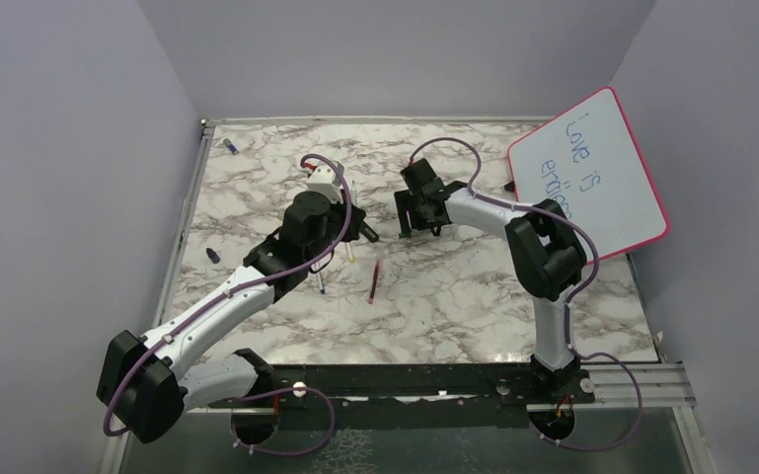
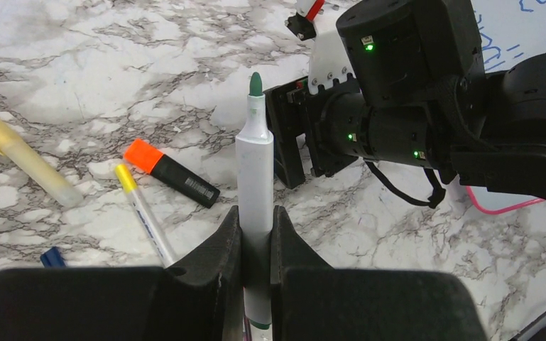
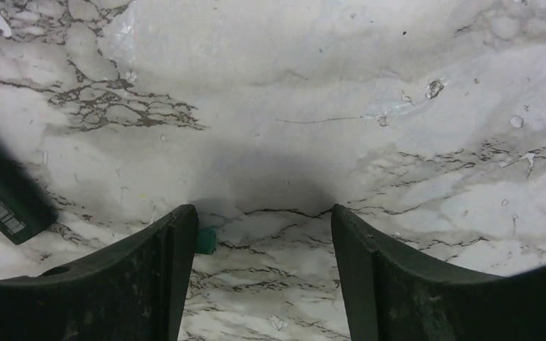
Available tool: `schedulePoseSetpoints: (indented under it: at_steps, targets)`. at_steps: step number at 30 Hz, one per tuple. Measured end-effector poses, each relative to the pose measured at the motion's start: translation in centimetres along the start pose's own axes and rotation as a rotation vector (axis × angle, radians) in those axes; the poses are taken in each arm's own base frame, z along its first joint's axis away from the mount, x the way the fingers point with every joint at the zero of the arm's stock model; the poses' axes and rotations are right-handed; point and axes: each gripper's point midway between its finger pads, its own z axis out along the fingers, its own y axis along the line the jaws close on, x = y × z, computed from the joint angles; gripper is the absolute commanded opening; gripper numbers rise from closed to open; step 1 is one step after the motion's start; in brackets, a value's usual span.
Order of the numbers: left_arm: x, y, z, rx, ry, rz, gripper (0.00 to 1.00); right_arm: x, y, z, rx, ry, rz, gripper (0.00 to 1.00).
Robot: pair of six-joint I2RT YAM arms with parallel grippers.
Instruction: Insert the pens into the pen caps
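Left gripper [image 2: 255, 222] clamps a green-tipped pen [image 2: 254, 170]; right gripper [image 3: 264, 222] (green cap [image 3: 206, 240] alongside) gapes wide.

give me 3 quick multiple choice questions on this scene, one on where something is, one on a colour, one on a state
1. Where is the dark red pen?
A) lying on the table between the two arms
B) clamped upright by an arm
C) on the whiteboard

2. What colour is the tip of the white pen held by the left fingers?
A) blue
B) green
C) orange

3. How do the right fingers stand?
A) shut tight together
B) open, apart over the marble
C) shut on a yellow pen

Answers:
1 A, the top view shows it flat on the marble between the arms.
2 B, the left wrist view shows a green tip above the white body.
3 B, the right wrist view shows a wide gap between them.
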Motion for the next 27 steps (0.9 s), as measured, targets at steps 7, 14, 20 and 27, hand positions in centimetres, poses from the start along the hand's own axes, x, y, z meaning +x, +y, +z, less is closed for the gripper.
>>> schedulePoseSetpoints:
  at_steps: [7, 14, 20, 27]
  targets:
    - [0.1, 0.0, 0.1, 0.012, 0.002, -0.019, 0.00, 0.8, 0.8, -0.5, -0.059, 0.018, -0.053, 0.75]
    - [0.3, 0.2, 0.2, 0.018, 0.007, -0.032, 0.00, 1.2, 1.8, -0.8, -0.082, 0.024, -0.102, 0.75]
    - [0.6, 0.5, 0.2, 0.014, 0.014, -0.036, 0.00, 2.3, 2.6, -1.4, -0.096, 0.026, -0.138, 0.74]
    - [1.0, 0.7, 0.2, 0.019, 0.025, -0.041, 0.00, 3.9, 2.3, -2.4, -0.097, 0.041, -0.148, 0.52]
